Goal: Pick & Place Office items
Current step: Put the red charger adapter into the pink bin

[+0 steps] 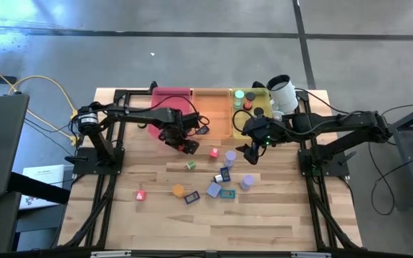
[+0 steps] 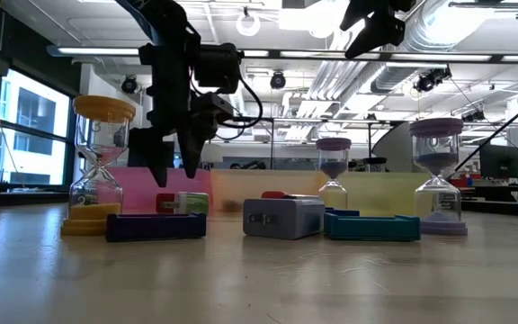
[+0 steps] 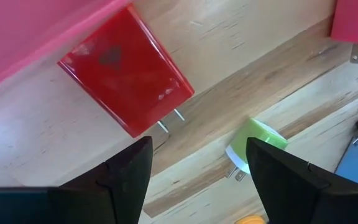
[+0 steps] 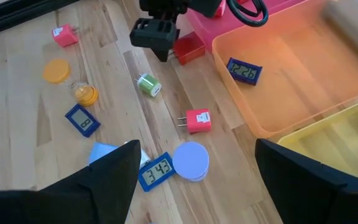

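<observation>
We see a pink tray (image 1: 171,95), an orange tray (image 1: 212,107) and a yellow tray (image 1: 258,92) side by side along the far edge of the wooden tabletop (image 1: 156,215), with a white cup (image 1: 282,93) just right of them.

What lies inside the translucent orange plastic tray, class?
Inside the orange tray, one dark blue flat rectangular digital clock rests near its rim beside the pink tray. The floor visible around it is bare; part of the far end falls outside the right wrist view.

Both arms reach inward over the table's far half. The left gripper (image 1: 186,143) points down with its 2 fingers spread apart. The right gripper (image 1: 253,152) hangs higher, fingers parted.
</observation>
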You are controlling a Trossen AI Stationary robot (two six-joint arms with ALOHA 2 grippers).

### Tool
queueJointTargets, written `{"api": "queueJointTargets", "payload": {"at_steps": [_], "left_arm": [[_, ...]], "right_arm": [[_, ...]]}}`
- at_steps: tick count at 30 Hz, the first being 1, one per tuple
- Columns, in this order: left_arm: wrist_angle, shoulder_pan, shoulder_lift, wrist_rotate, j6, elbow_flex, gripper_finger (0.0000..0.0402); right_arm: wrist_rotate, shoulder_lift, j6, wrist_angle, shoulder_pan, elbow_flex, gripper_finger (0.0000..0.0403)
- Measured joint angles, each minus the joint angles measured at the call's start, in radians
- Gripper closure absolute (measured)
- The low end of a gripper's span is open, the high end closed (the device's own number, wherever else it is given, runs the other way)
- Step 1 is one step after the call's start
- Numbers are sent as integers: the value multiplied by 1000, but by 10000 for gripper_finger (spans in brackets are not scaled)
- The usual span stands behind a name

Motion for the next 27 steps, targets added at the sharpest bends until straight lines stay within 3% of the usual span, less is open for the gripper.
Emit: {"api": "queueJointTargets", "payload": {"at_steps": [11, 22, 27], "left_arm": [[0, -14, 0, -35, -25, 0, 48], [11, -33, 0, -26, -66, 0, 43], [12, -55, 0, -139, -110, 0, 43]], "right_arm": [[-2, 0, -1, -1, 0, 0, 97], [-1, 0, -25, -1, 0, 0, 97], [-1, 0, -26, -1, 0, 0, 97]]}}
